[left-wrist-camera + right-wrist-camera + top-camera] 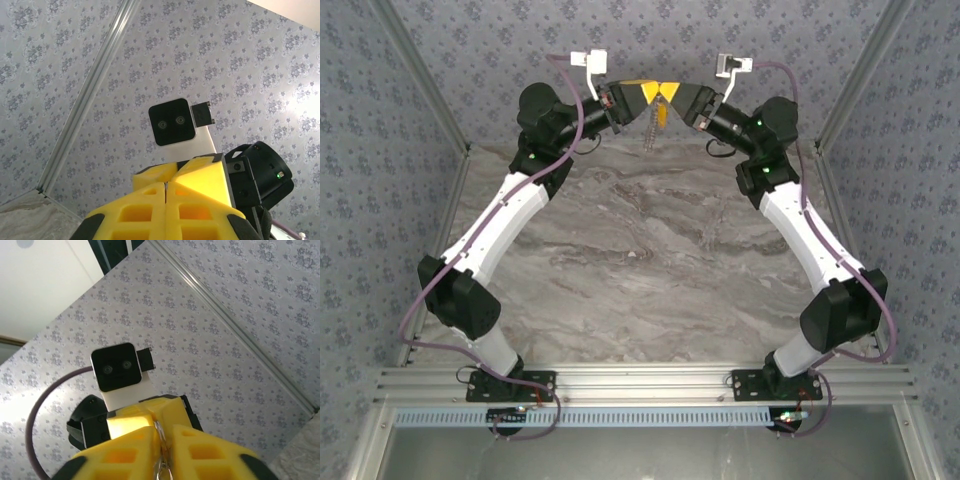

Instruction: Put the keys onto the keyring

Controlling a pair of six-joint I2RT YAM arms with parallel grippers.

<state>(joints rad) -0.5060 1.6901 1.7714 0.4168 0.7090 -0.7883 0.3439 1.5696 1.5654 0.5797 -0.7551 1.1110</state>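
At the near edge of the marble-patterned table [650, 260], the two arm bases sit bolted to an aluminium rail [650, 380], well apart. From there the left arm [505, 220] and the right arm [810, 225] each bend outward at the elbow, then rise and lean in toward each other. Together they make a tall arch over the bare tabletop, and their wrists meet high up by the papered back wall [650, 30].

At the top of that arch the left gripper [648, 94] and the right gripper [670, 93] point nose to nose, yellow tips touching or very nearly so. From the left wrist, the left gripper's two yellow fingers [145, 210] are pressed flat together with only a hairline seam between them. Whether anything is pinched in that seam cannot be told. From the right wrist, the right gripper's fingers [200, 450] are drawn in to a narrow slit, and a thin silvery strand of the keyring [161, 457] is caught in it.

Seen from above, the keyring hangs as a short grey beaded loop just under the meeting tips, clear of the table. A small yellow-orange key [664, 114] dangles just beside its upper part. It seems to hang against the chain, but at this size it is unclear whether it is threaded on.

Beyond each gripper, the other arm's wrist camera faces back at it.
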